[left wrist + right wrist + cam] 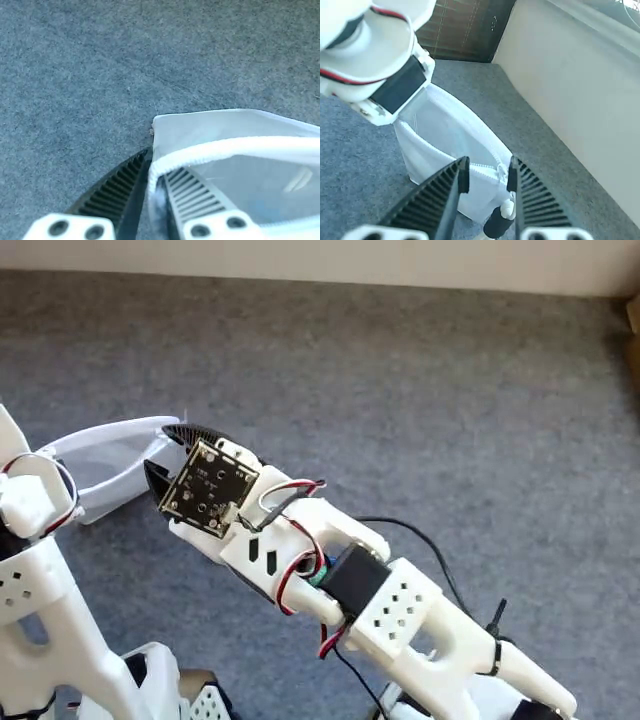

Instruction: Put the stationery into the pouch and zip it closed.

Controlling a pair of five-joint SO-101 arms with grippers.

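The white translucent pouch lies on the grey carpet, its mouth held apart. My left gripper is shut on the zipper rim at one end of the pouch. At the opposite end my right gripper is open, and the zipper pull sits between its fingertips. In the high view its black fingers straddle that end of the pouch. A small black and cream piece hangs between the right fingers; I cannot tell what it is. Faint pale shapes show through the pouch wall.
Grey carpet runs open behind and to the right of the pouch. A pale wall borders the carpet, and dark blinds stand beyond. The left arm's body stands close to the pouch at the left edge.
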